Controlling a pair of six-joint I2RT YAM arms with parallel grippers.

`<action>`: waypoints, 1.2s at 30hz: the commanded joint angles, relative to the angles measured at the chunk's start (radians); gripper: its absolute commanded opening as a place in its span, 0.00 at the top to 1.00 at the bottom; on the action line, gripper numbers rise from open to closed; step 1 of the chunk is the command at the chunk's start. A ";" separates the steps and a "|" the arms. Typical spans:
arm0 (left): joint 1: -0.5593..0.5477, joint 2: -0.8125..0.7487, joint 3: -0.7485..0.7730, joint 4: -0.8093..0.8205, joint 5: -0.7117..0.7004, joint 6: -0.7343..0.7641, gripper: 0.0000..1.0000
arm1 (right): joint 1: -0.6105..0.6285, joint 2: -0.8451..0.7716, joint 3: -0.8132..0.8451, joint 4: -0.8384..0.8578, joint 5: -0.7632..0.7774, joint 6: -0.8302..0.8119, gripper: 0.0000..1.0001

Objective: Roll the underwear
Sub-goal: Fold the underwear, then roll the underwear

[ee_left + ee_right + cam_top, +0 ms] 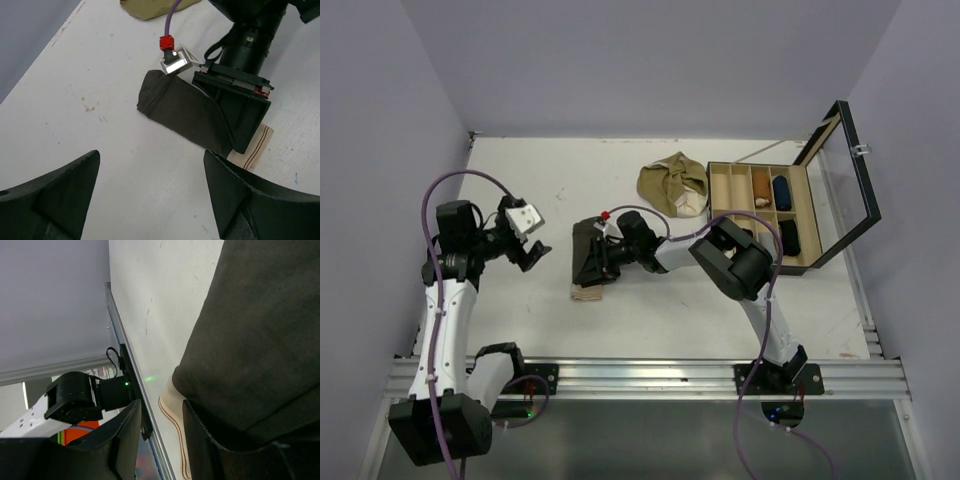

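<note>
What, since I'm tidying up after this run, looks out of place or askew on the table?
The olive-tan underwear lies in a crumpled heap beside the open box, not flat or rolled. The dark brown underwear lies flatter under the right gripper, its beige waistband poking out at the near end. Nothing looks spilled or damaged.

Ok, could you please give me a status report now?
Left end effector open. Right end effector on brown underwear, grip unclear. Tan underwear heaped apart.

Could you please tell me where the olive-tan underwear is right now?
In the top view, the olive-tan underwear lies bunched at the far middle-right of the table, just left of the open compartment box.
</note>
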 commanded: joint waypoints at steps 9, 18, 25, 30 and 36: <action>-0.098 -0.189 -0.340 -0.134 0.043 0.661 0.29 | -0.007 -0.088 0.023 0.095 -0.014 0.101 0.58; -0.143 -0.256 -0.495 -0.059 0.040 0.928 0.37 | -0.009 -0.050 -0.001 0.031 0.021 0.129 0.65; -0.207 -0.173 -0.544 -0.001 0.018 1.127 0.41 | -0.012 0.062 -0.021 -0.006 0.015 0.063 0.69; -0.267 -0.076 -0.562 0.077 -0.006 1.230 0.42 | -0.023 0.104 -0.033 -0.006 0.015 0.069 0.71; -0.327 0.057 -0.576 0.237 -0.066 1.256 0.44 | -0.047 0.137 -0.040 0.025 -0.005 0.109 0.74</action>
